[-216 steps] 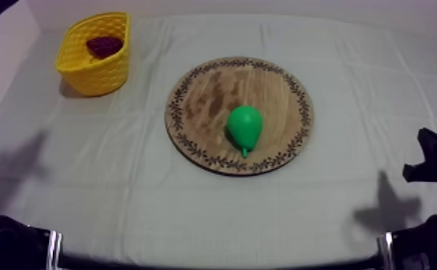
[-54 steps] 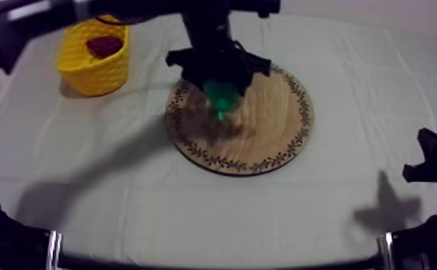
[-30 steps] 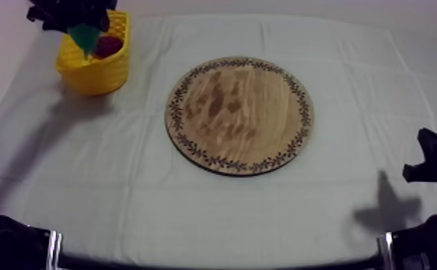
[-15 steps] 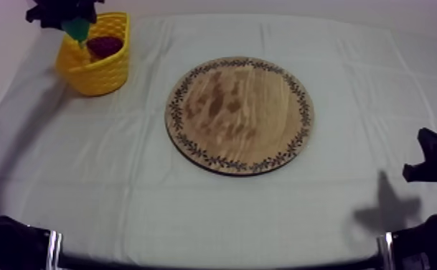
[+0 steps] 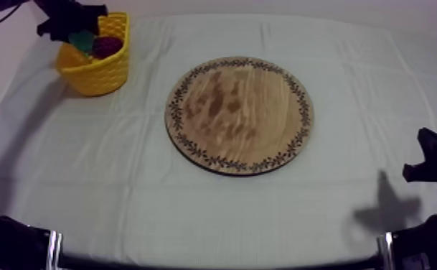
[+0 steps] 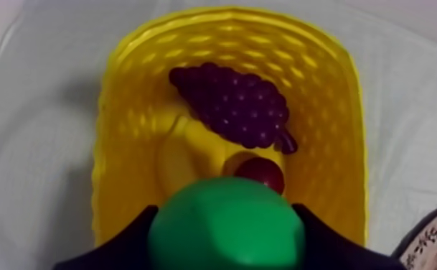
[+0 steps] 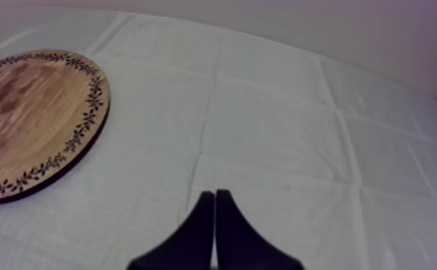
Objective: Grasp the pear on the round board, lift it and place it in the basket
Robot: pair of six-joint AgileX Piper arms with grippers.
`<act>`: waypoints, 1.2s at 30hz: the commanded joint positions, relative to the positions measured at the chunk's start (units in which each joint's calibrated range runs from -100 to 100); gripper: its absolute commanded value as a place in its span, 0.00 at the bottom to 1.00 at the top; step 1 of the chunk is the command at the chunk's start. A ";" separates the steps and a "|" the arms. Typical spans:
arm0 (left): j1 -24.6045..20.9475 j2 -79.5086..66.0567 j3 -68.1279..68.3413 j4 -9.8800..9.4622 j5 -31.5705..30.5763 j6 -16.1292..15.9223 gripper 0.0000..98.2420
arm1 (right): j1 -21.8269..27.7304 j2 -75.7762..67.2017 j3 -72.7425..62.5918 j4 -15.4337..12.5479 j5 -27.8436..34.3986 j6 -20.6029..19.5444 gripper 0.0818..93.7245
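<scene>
- Set at the far left corner of the bench (image 5: pixel 214 215): the yellow basket (image 5: pixel 99 75), well apart from everything else and, by the look of it, within easy reach of the left arm.
- Hovering right over that basket's opening with the left gripper (image 5: pixel 72 20), pinching the pear (image 5: pixel 82 39) between its two black fingers (image 6: pixel 120 248). Clamped across the fat belly, probably because the widest part gives the surest seat.
- Seen from the left wrist view, holding the pear (image 6: pixel 227 224) above the basket's inside, over the near stretch of the floor, with the walls (image 6: pixel 336 143) rising on both sides. Cannot tell whether touching the fruit below.
- Lying inside: a bunch of grapes (image 6: pixel 232 104) toward the far wall, a banana (image 6: pixel 181 161) under it, and a small red fruit (image 6: pixel 260 174) just beside the pear. Best released slowly, lest the pear roll off that heap.
- Not yet let go, so judged near the end of the task: spread the fingers, then lift clear.
- Sitting at the middle of the bench: the round wooden board (image 5: pixel 239 115), with the pear not on it.
- Parked above the bench by the right edge with the right gripper (image 7: pixel 214 195), fingers pressed together on nothing, presumably kept out of the way.
</scene>
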 commanded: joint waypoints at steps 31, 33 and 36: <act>-2.73 -22.80 11.97 -1.38 -14.41 0.21 0.55 | -0.07 0.01 0.05 0.01 -0.01 -0.03 0.00; -2.41 -28.13 16.05 -2.23 -15.35 0.69 0.50 | -0.07 0.01 0.05 0.01 -0.01 -0.01 0.00; -1.77 -36.64 22.96 -3.73 -17.55 1.69 0.38 | -0.07 0.01 0.05 0.01 -0.01 -0.02 0.00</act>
